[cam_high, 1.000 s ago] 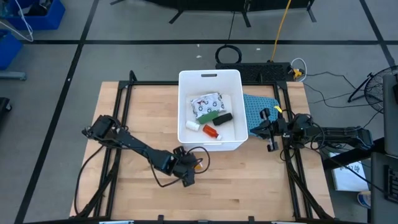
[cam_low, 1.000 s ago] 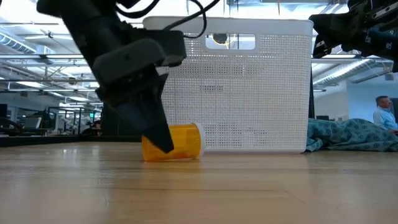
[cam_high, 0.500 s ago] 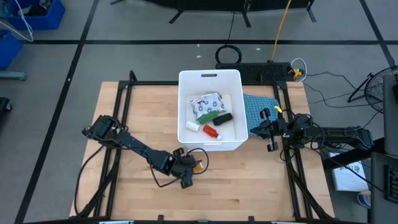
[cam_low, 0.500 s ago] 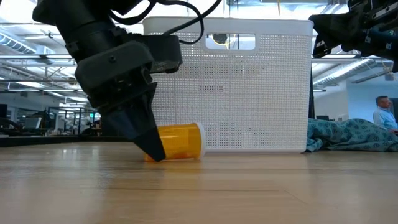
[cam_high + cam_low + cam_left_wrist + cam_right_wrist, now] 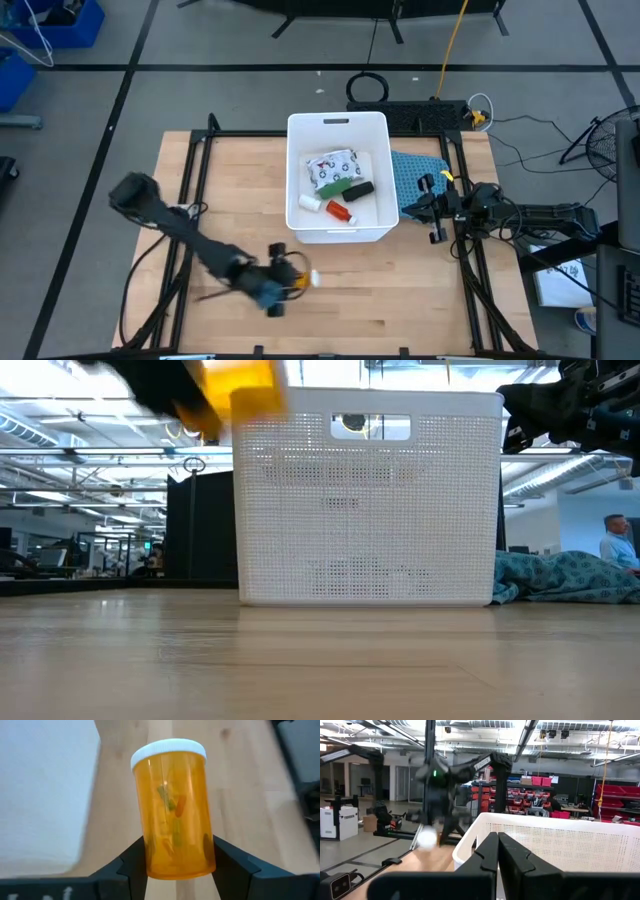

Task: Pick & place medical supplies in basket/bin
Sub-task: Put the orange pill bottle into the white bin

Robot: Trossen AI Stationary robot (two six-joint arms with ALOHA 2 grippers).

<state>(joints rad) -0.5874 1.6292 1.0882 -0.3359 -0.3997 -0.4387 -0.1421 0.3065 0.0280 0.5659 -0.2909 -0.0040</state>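
The orange vial [image 5: 172, 810] with a white cap sits in my left gripper [image 5: 177, 851], which is shut on it above the table's near middle [image 5: 277, 291]; the low view shows the vial [image 5: 240, 385] high up. The white bin [image 5: 338, 232] holds the dark-printed packet [image 5: 335, 167], green bar [image 5: 335, 187], black oblong [image 5: 359, 189], white roll [image 5: 308, 203] and red tube [image 5: 341, 212]. My right gripper [image 5: 433, 210] waits, shut, just right of the bin. My left gripper pinches the vial between its two fingers [image 5: 231, 866], one on each side of the orange body near the bottom end [image 5: 155, 862]. The capped end [image 5: 167, 750] points away from the gripper, along the fingers. The vial is lifted clear of the table.
A blue-green mesh cloth [image 5: 415, 172] lies against the bin's right wall, under my right gripper. Black frame rails [image 5: 190, 170] run along the table's left and right sides. Bare wood [image 5: 400, 300] stretches between the bin and the near edge.
My left gripper has taken the vial, which lay on its side on the table before the bin, and lifted it clear, moving up and a little toward the near-left. The left arm has swung quickly.
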